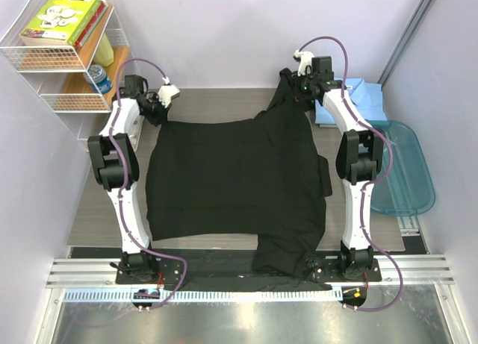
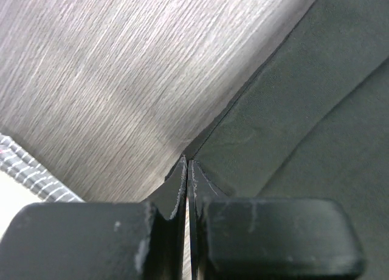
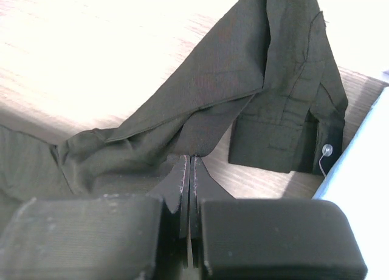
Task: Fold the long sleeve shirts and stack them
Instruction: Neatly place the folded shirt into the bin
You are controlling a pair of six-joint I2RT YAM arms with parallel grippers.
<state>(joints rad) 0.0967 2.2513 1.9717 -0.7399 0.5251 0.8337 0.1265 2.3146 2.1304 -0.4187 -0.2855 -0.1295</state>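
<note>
On the right side of the tabletop (image 1: 216, 105) sat a teal tub (image 1: 407, 172), see-through plastic, with the light blue shirt (image 1: 355, 98) lying folded just beside its far end and outside it. At the far left corner stood a wire shelf (image 1: 56, 60). Its top tier held a stack of books (image 1: 60, 19), the green one uppermost, and the tier below held a small blue-lidded jar (image 1: 99, 79).

The black shirt (image 1: 231, 176) lay spread flat across the middle of the tabletop, between the two arms. Its near part hung over the front edge by the right arm's base, and one sleeve trailed off toward the far right.

From overhead, the left end effector (image 1: 158, 107) sat at the shirt's far left corner and the right end effector (image 1: 300, 84) at the bunched sleeve. How their fingers stood was too small to judge there.

The wrist cameras settled it. The left end effector (image 2: 187, 164) was clenched tight, its tips meeting on the edge of the black cloth where it lay against bare wood. The right end effector (image 3: 189, 160) was likewise clenched, nipping a raised fold of the sleeve. Only that close view showed the sleeve's cuff (image 3: 279, 140) doubled back with a small pale button (image 3: 328, 149), and a pale blue edge at the far right of the picture.
</note>
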